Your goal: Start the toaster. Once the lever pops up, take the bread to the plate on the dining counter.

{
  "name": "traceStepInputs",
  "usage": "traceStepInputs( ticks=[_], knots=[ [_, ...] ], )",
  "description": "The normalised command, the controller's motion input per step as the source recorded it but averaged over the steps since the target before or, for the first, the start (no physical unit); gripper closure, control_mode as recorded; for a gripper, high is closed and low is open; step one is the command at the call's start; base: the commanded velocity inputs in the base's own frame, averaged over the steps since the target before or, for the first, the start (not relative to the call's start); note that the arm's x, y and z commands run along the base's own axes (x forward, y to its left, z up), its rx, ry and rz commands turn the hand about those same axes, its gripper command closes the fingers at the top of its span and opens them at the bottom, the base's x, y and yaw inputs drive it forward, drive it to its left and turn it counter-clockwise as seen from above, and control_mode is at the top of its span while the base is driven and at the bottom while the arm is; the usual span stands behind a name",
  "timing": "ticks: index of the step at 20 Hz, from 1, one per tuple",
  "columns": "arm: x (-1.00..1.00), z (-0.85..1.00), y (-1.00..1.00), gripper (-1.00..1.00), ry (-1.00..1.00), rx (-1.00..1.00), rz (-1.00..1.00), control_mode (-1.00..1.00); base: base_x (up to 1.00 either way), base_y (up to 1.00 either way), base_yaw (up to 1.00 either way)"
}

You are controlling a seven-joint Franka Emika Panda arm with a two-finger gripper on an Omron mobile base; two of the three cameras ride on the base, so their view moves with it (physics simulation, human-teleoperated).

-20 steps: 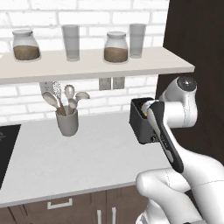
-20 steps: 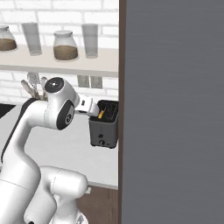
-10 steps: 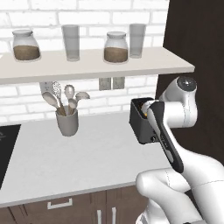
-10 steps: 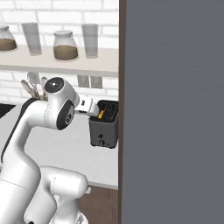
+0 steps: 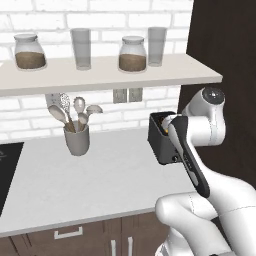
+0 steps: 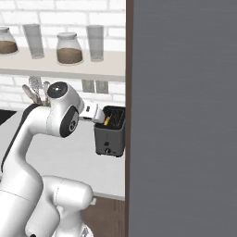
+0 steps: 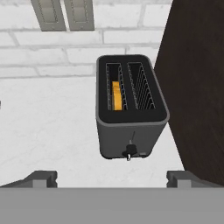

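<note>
1. The toaster (image 7: 131,109) stands on the pale grey worktop (image 5: 100,175), at its right end, near the back brick wall (image 5: 105,12) and just beside the tall dark cabinet panel (image 7: 197,87).
2. In the hand view its narrow front face with the small pale knob (image 7: 129,152) looks toward the camera, and its 2 long slots run away from it.
3. The bread (image 7: 117,95) sits deep in the left one of those slots, showing as a golden strip on edge; the right slot shows bare wire guides.
4. In the right base view a golden sliver of bread (image 6: 107,121) shows in the toaster (image 6: 110,139).
5. The gripper (image 7: 111,178) hangs above and in front of the toaster, jaws spread wide, holding nothing; its 2 dark fingertips (image 7: 41,178) stand far apart at the bottom of the hand view, one on each side of the toaster's front, and touch nothing.
6. In the left base view the arm's white forearm covers the right part of the toaster (image 5: 161,142).
7. Toward the back left of the worktop a grey utensil holder (image 5: 77,140) holds spoons and a whisk, well apart from the toaster.
8. On the wall shelf (image 5: 105,75) stand 2 lidded jars of brown stuff (image 5: 132,54) and 2 clear glasses (image 5: 81,48).
9. A double outlet (image 5: 127,95) sits on the wall under the shelf, behind the toaster.
</note>
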Motion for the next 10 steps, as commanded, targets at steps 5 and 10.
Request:
traceStepInputs(
  ticks=[5, 10],
  knots=[
    [0.00, 0.00, 0.00, -1.00, 0.00, 0.00, 0.00, -1.00, 0.00, 0.00, 0.00],
    [0.00, 0.00, 0.00, -1.00, 0.00, 0.00, 0.00, -1.00, 0.00, 0.00, 0.00]
  ],
)
